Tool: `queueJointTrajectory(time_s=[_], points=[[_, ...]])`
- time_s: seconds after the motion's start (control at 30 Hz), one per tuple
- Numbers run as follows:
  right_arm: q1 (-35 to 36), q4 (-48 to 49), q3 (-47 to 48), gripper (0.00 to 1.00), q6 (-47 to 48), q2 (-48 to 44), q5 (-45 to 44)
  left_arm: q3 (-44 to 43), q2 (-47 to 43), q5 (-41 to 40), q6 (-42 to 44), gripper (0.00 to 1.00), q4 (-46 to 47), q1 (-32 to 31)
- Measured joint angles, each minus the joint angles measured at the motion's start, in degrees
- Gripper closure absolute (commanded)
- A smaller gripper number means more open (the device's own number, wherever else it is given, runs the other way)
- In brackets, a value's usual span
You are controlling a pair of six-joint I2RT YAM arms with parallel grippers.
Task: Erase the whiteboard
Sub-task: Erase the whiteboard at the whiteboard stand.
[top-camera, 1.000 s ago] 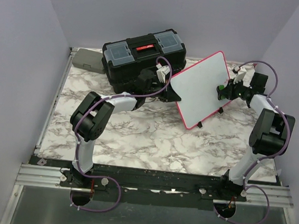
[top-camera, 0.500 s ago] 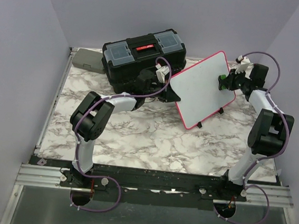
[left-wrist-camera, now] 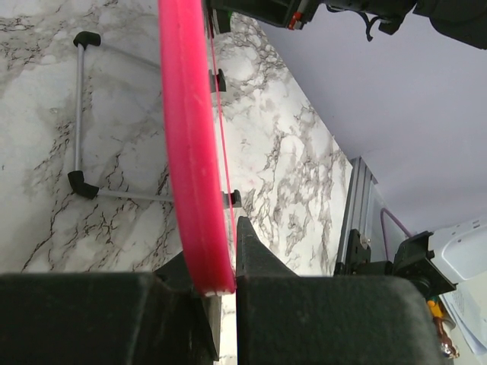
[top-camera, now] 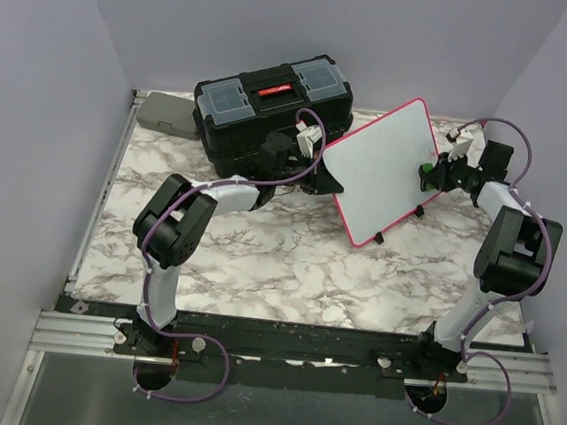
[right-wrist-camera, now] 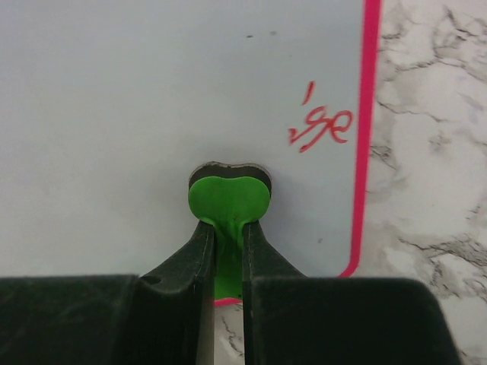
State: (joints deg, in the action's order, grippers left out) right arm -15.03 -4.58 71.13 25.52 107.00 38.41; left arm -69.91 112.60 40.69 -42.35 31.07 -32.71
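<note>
Green heart-shaped eraser (right-wrist-camera: 228, 199), dark felt beneath, pinched by the right claw (right-wrist-camera: 227, 237) flat against the whiteboard (right-wrist-camera: 114, 114), lower on it than half a second ago. Red handwriting (right-wrist-camera: 323, 125) lies near the pink frame. The left claw (left-wrist-camera: 217, 262) pinches the board's edge, holding it tilted on the marbled counter (top-camera: 259, 260) beside a black toolbox (top-camera: 274, 106), lid shut.

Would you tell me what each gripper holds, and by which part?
The left gripper clamps the whiteboard by its pink frame; the right gripper pinches the green eraser by its stem.
</note>
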Motion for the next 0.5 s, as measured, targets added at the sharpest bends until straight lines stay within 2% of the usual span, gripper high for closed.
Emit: queueJointTrajectory(time_s=[0.1, 0.23, 0.33, 0.5], points=[[0.2, -0.7, -1.0, 0.99, 0.4, -0.9, 3.3, 0.0, 0.0, 0.0, 0.0, 1.00, 0.0, 0.0], [0.7, 0.2, -0.9, 0.99, -3.7, -1.4, 4.6, 0.0, 0.0, 0.0, 0.0, 1.00, 0.0, 0.1], [1.4, 1.4, 0.2, 0.99, -8.0, -1.4, 3.6, 0.0, 0.0, -0.1, -0.1, 1.00, 0.1, 0.1], [2.3, 4.6, 4.2, 0.99, -12.3, -1.0, -2.8, 0.1, 0.0, 0.0, 0.1, 1.00, 0.0, 0.1]])
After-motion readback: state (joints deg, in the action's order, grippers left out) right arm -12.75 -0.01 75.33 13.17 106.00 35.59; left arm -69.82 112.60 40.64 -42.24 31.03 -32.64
